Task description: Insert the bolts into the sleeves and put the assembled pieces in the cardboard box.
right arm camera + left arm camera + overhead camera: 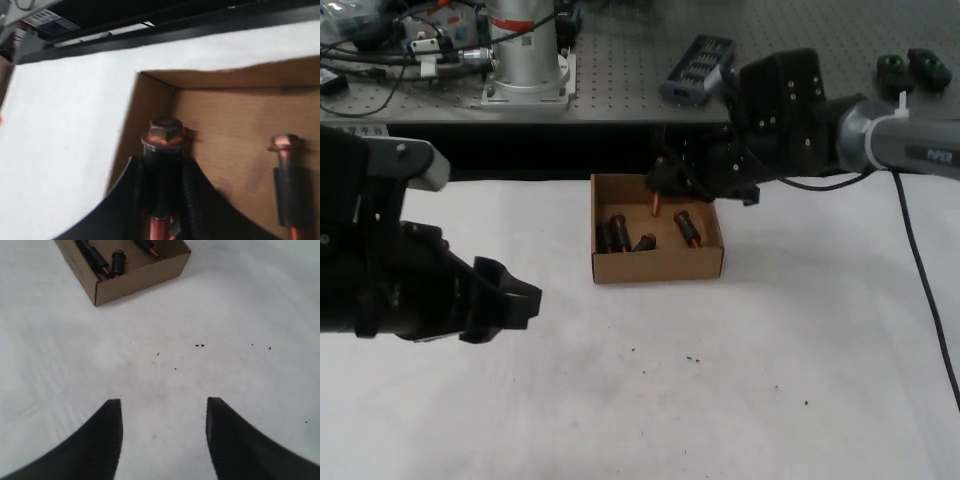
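The cardboard box (657,267) sits mid-table on the white cloth and holds several copper bolts in black sleeves (687,228). Above the middle of its far side my right gripper (667,182) is shut on another sleeved bolt (657,204), which hangs tip down. In the right wrist view that bolt (162,165) stands between the fingers (125,200), hex head up, over the box wall (145,112), with a second assembled piece (289,190) lying beside it. At the left, my left gripper (516,300) is open with nothing in it, its fingers (107,435) above bare cloth, the box (140,275) ahead.
Behind the cloth is a perforated bench with a metal post base (525,60), a grey ribbed part (698,62), two black pieces with green dots (915,66) and cables. A black cable (923,285) trails down the right side. Small dark specks (200,345) dot the cloth.
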